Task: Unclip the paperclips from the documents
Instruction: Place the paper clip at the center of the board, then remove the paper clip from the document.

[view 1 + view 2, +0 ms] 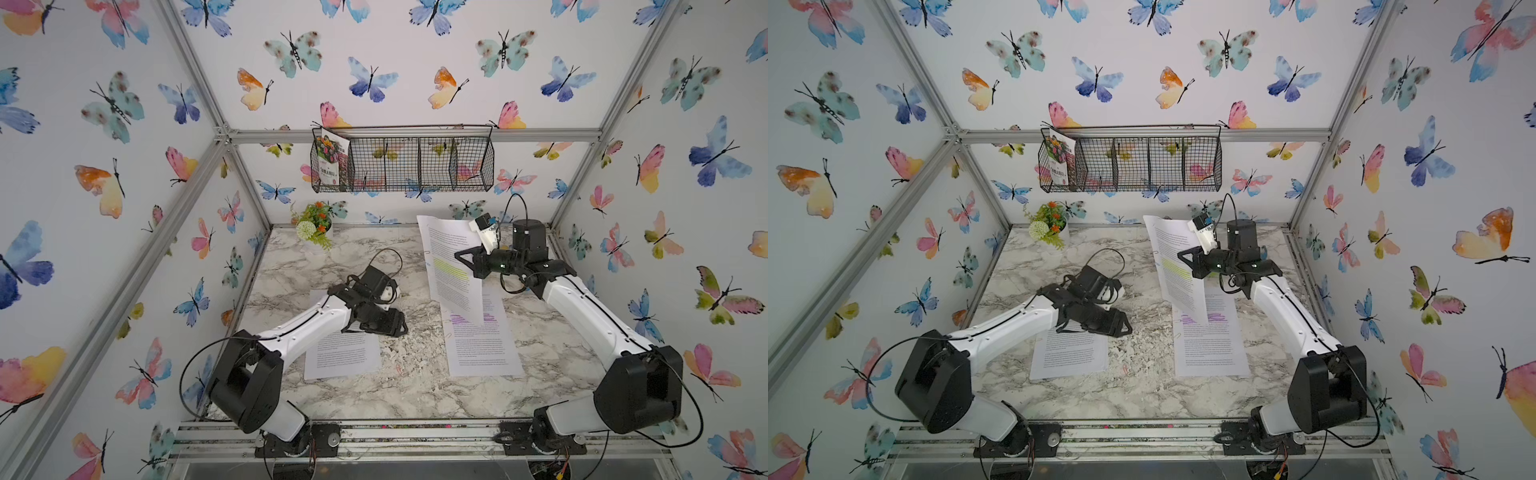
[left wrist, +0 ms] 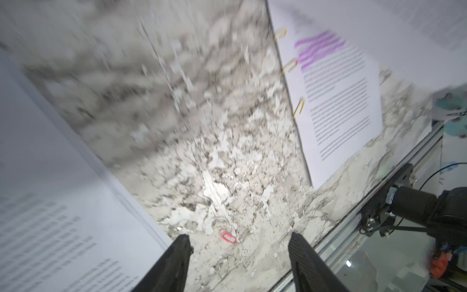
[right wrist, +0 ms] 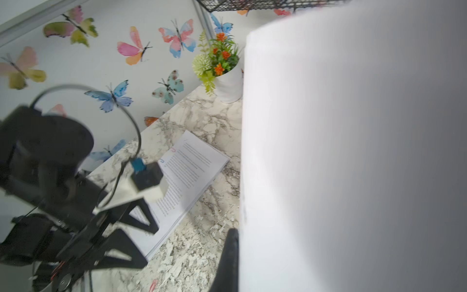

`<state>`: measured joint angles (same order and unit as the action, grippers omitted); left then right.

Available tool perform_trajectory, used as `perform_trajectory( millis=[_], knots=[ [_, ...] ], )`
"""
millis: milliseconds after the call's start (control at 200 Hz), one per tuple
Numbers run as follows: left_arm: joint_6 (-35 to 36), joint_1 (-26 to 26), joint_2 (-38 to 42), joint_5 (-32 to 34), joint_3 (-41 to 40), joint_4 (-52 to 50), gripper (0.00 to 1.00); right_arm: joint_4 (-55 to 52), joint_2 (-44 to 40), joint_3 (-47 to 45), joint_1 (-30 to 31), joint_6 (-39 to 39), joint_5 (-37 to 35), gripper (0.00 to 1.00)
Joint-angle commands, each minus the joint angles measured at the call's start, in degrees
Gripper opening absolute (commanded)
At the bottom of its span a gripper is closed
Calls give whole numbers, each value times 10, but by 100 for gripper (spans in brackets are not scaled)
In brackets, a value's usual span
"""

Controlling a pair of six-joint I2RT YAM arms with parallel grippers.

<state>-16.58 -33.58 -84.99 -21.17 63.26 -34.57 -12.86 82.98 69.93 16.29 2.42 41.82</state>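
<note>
Part done: one pink clip (image 2: 228, 237) loose on table (image 2: 227, 126) under left gripper (image 2: 238, 235), jaws apart; yellow clips (image 2: 299, 107) left on purple document (image 2: 338, 101); right gripper (image 1: 464, 262) clamps green document (image 1: 451, 266) aloft; plain document (image 3: 197, 164) clipped too.

A black wire basket (image 1: 415, 166) hangs on the back wall from a horizontal aluminium frame bar (image 1: 540, 135). It is split into compartments, and a colourful flower seed packet (image 1: 331, 160) stands tilted in the end one on the left. Below it, at the back of the marble-patterned tabletop (image 1: 415, 399), sits a white ribbed pot (image 3: 230, 83) of artificial greenery with orange blooms and a pale green pompom flower (image 1: 306, 228). Watercolour butterfly wallpaper (image 1: 370, 79) covers every wall. A metal rail (image 1: 415, 434) runs along the table's front edge.
</note>
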Motion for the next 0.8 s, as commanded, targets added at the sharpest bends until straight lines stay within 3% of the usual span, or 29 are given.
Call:
perform_trajectory(
  millis=[0, 125, 240, 380, 451, 636, 691, 796],
  knots=[
    [84, 81, 67, 5, 55, 29, 79, 20, -31, 0, 0, 19, 140, 2],
    [136, 117, 97, -43, 70, 124, 94, 60, -40, -8, 0, 2, 210, 2],
    [161, 118, 109, -101, 67, 191, 93, 109, -43, -17, 0, -24, 278, 2],
    [152, 118, 97, -170, 95, 195, 95, 139, -41, -13, 0, -48, 320, 2],
    [146, 118, 93, -180, 99, 200, 100, 152, -41, -11, 1, -59, 340, 2],
    [161, 119, 72, -189, 113, 191, 100, 191, -42, -12, 1, -94, 382, 2],
    [157, 118, 68, -209, 115, 198, 91, 195, -43, -11, 1, -98, 387, 2],
    [130, 118, 62, -247, 110, 217, 48, 199, -42, -10, 1, -99, 382, 2]
  ],
)
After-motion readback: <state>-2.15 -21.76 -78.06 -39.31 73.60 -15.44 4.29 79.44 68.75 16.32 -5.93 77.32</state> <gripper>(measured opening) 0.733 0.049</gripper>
